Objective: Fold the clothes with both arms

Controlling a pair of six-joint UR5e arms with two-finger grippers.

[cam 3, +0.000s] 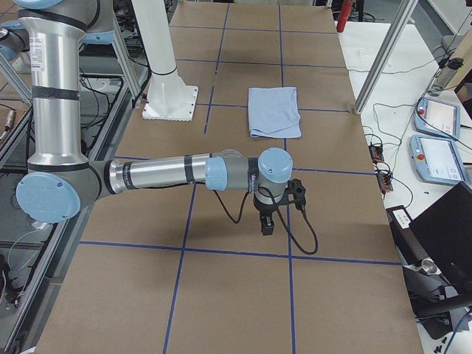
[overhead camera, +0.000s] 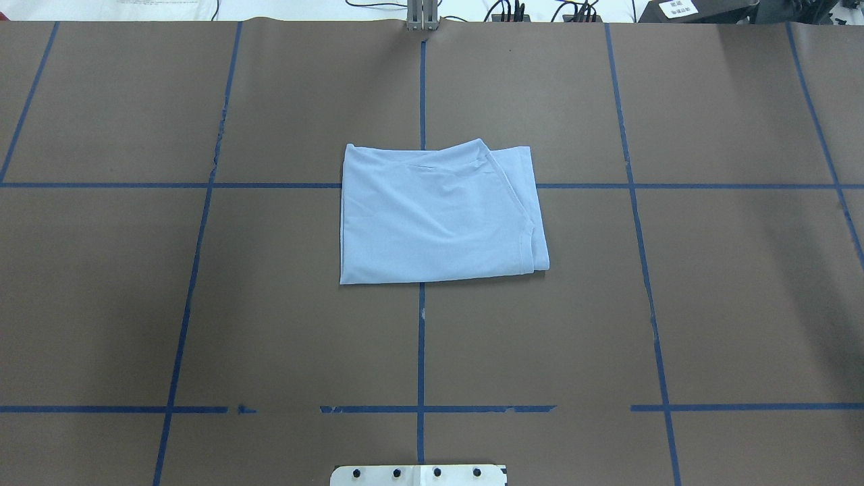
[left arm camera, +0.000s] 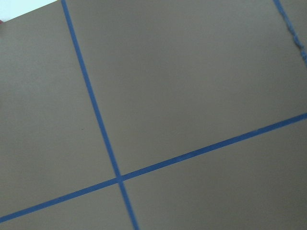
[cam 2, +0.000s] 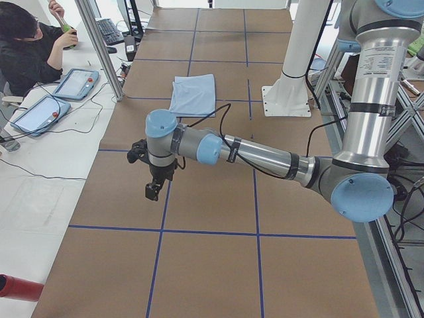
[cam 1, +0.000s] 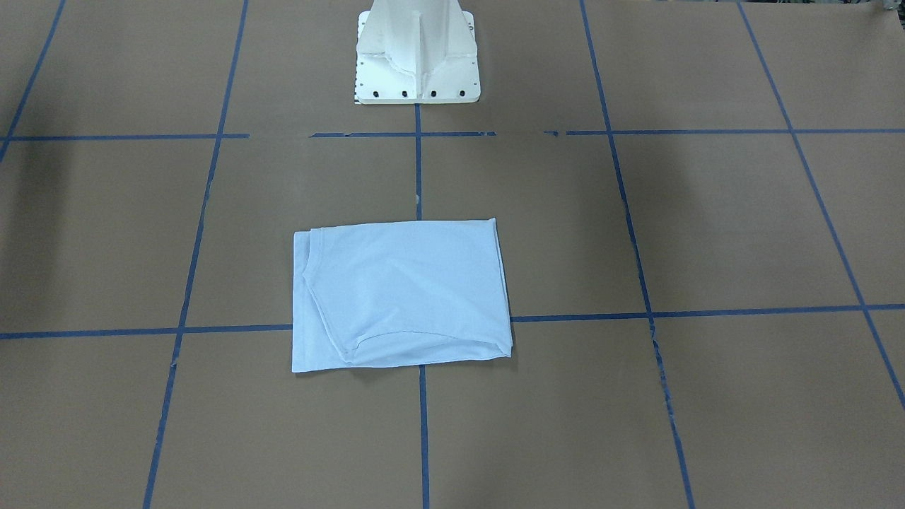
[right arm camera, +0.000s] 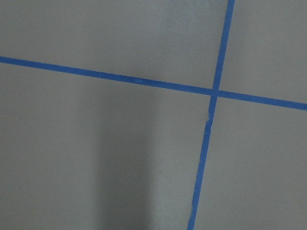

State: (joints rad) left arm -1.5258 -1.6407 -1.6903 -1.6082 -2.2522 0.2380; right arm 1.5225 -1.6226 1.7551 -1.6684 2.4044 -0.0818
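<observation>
T-shirt (overhead camera: 439, 216), pale blue, lies folded into a compact rectangle near the middle of the brown table (overhead camera: 202, 304). It lies flat across a crossing of the blue tape lines (overhead camera: 421, 337), out in front of the white pedestal base (cam 1: 417, 56). A hemmed edge and stepped layers show along the side toward the robot's right. Neither arm touches the shirt. The left arm (cam 2: 265, 156) stretches high over the table toward the robot's left end, well apart from the shirt. Its left gripper (cam 2: 154, 192) points down above bare paper close to a tape line. That gripper shows only in a side view, so I cannot tell whether its fingers are spread or together. The right arm (cam 3: 155, 175) mirrors this toward the robot's right end, and the right gripper (cam 3: 266, 223) hangs downward over the paper just beside a tape line. It too shows only from the side, so its state cannot be told. Both wrist cameras show only brown surface and crossing tape. A person (cam 2: 26, 53) sits at a white bench beside the table, near two tablets (cam 2: 76, 84).
</observation>
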